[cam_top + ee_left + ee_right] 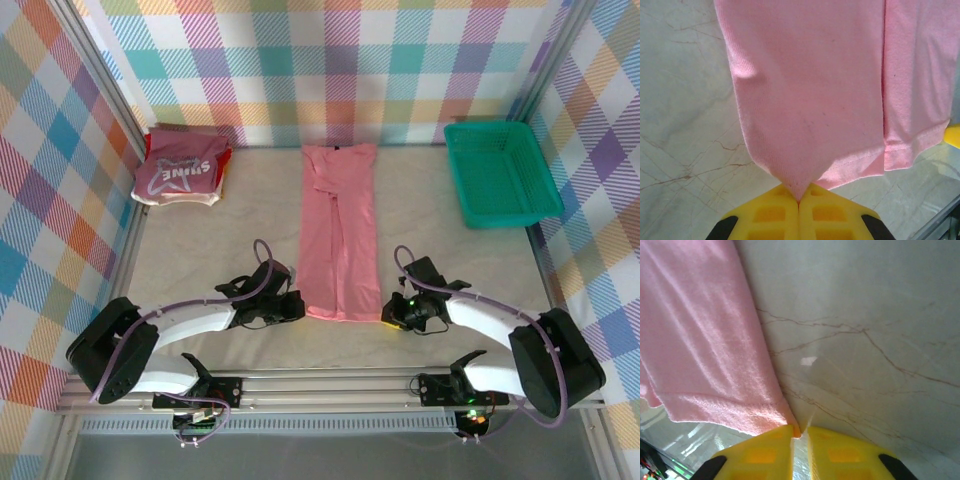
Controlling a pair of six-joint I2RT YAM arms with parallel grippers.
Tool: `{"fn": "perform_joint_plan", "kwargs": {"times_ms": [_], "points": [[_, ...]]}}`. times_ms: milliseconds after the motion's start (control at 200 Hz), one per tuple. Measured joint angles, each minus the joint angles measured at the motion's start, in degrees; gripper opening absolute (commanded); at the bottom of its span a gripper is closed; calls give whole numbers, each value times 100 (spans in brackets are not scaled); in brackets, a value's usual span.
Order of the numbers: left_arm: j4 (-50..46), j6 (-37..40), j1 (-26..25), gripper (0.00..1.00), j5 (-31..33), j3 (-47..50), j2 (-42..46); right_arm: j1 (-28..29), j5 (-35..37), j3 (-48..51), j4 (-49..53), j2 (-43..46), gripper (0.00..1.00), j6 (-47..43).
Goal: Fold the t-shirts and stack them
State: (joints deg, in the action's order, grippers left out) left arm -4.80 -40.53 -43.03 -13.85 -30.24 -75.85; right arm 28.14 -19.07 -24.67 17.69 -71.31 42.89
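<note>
A plain salmon-pink t-shirt [340,230] lies in a long narrow strip down the middle of the table, collar at the far end. My left gripper [295,305] sits at its near left corner. In the left wrist view the yellow jaws [799,200] are shut on a pinched point of the pink hem [815,90]. My right gripper [392,312] sits at the near right corner. In the right wrist view its jaws [800,435] are still slightly apart at the corner of the pink cloth [700,340]. A dark pink t-shirt with white lettering [180,172] tops a folded pile at the far left.
A green mesh basket [498,172] stands at the far right corner. Checked cloth walls close in the table on three sides. A metal rail [330,385] runs along the near edge behind both arm bases.
</note>
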Motion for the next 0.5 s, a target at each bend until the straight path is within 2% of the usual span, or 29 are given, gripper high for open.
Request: {"fn": "perform_joint_plan", "kwargs": {"times_ms": [160, 500], "points": [[7, 0, 0, 0, 4, 42, 111, 208, -20, -4, -291, -35, 0, 0], [26, 22, -111, 0, 74, 485, 398, 306, -214, 4, -376, -17, 0, -188]]}}
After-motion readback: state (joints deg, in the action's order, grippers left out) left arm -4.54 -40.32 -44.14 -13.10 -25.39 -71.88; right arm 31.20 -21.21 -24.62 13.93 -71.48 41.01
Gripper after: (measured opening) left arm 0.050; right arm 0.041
